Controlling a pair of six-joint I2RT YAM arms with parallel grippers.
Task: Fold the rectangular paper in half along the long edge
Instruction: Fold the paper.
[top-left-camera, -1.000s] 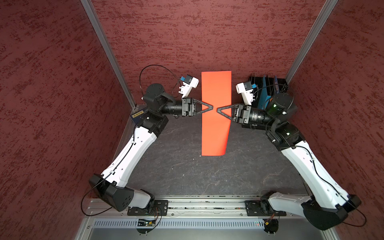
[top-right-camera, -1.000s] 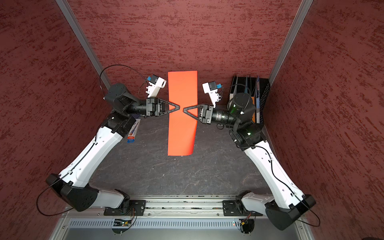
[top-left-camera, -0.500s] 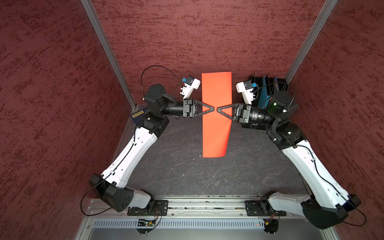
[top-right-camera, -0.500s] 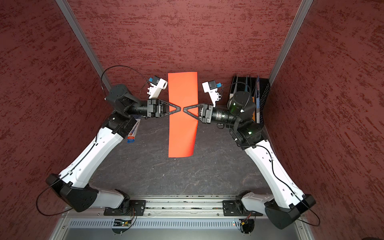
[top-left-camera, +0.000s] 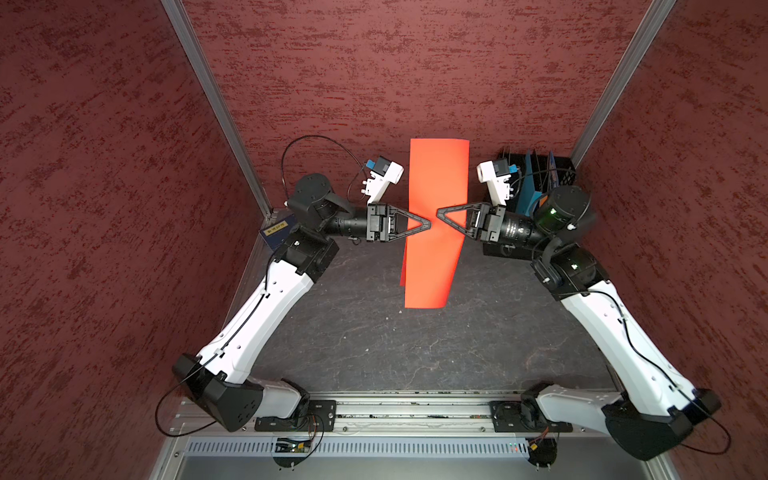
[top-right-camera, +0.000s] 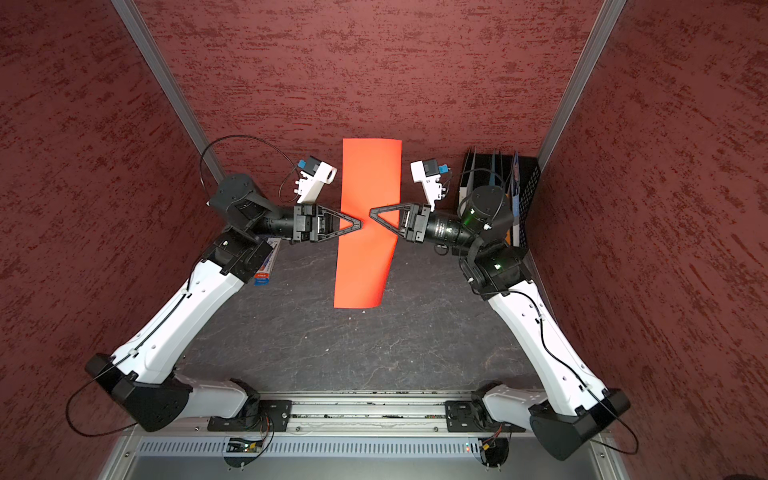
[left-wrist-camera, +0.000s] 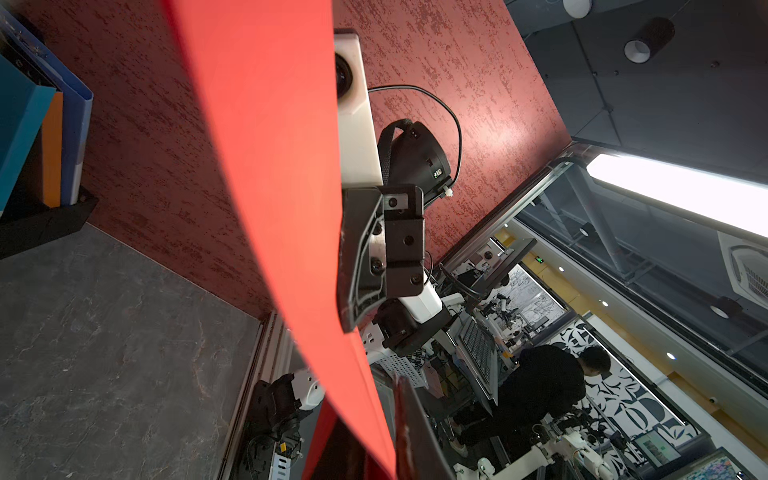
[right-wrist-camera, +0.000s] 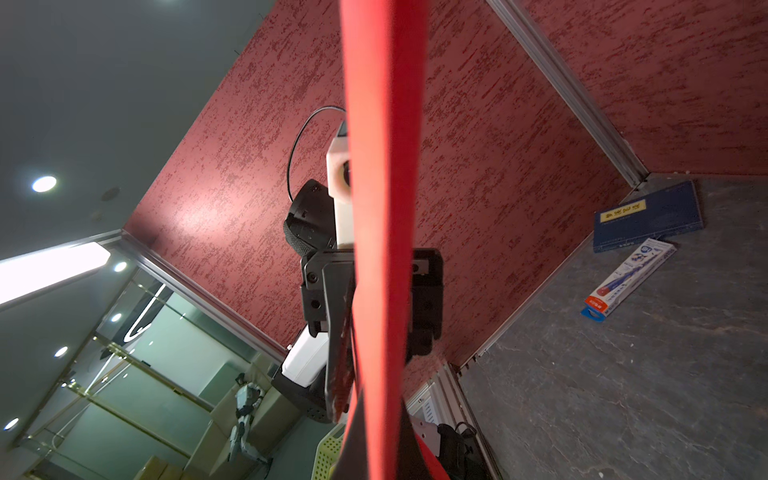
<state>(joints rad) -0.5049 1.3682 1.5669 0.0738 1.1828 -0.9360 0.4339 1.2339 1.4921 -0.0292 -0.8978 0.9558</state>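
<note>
Red-orange paper (top-left-camera: 434, 257) hangs lifted. At its middle the right end effector (top-left-camera: 439, 212) grips it, closed. The left end effector (top-left-camera: 429, 226) sits opposite, slightly open.

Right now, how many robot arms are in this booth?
2. The left arm reaches the red paper from one long edge, the right arm from the opposite edge. No others seem hidden.

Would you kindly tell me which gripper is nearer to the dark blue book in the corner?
Left. The left gripper reaches the red paper from the side of the book; the right gripper from the opposite side.
</note>
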